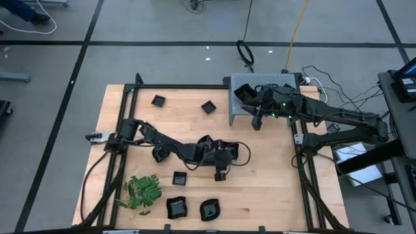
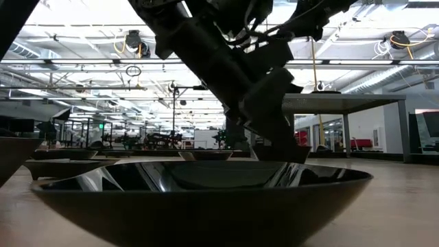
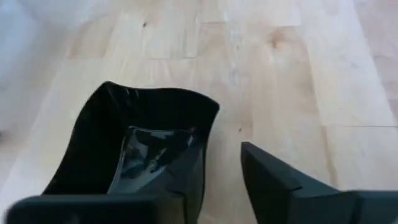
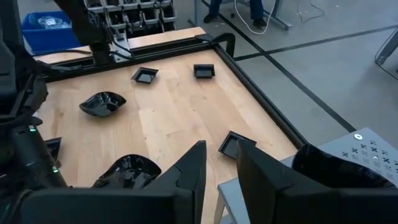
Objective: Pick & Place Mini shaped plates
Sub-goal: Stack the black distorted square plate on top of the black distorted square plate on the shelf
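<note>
One plate (image 3: 140,155) is sitting unpinched in the opening left gripper (image 1: 221,174), a finger (image 3: 286,190) on each side of its wall, on the wood near table centre. Five more plates are lying loose: small squares at 11 o'clock (image 1: 158,100) and 12 o'clock (image 1: 208,106), another small square (image 1: 179,178) at 8 o'clock of the left gripper, and two bigger wavy ones at 6 o'clock, (image 1: 176,207) and (image 1: 209,210), side by side near the front edge. Another dark plate (image 4: 339,168) is resting on the grey stand (image 1: 263,91) at 1 o'clock. Right gripper (image 1: 257,122) is hanging at the stand's front edge, fingers (image 4: 193,165) slightly parted, holding nothing. Leafy sprig (image 1: 142,192) is lying at 8 o'clock, just beside the small square. Low view is being filled by one plate's rim (image 2: 206,185), with an arm above it.
</note>
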Available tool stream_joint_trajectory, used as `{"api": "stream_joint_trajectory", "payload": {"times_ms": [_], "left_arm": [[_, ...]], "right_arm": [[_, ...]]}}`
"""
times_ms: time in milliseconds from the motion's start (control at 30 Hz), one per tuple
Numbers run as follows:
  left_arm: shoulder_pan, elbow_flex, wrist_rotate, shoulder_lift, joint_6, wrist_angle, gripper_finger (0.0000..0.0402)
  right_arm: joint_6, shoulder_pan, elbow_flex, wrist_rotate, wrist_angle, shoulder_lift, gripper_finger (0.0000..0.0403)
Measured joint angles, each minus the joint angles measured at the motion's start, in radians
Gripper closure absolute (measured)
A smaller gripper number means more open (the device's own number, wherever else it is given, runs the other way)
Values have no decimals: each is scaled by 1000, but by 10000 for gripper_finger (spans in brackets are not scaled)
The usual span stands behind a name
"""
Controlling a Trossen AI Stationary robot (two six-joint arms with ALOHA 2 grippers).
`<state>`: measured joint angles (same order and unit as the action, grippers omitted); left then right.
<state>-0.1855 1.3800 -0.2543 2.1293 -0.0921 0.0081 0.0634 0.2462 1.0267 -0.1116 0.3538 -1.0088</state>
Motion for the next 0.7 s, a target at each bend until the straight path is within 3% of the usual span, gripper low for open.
{"api": "stream_joint_trajectory", "payload": {"times_ms": [167, 367, 700], "left_arm": [[0, -1, 1, -103, 34, -32, 240], [2, 0, -5, -256, 42, -175, 232], [4, 0, -56, -465, 4, -436, 231]], "right_arm": [[-4, 0, 0, 2, 3, 0, 328], [-7, -11, 0, 8, 46, 0, 328], [-325, -162, -25, 12, 197, -4, 328]]}}
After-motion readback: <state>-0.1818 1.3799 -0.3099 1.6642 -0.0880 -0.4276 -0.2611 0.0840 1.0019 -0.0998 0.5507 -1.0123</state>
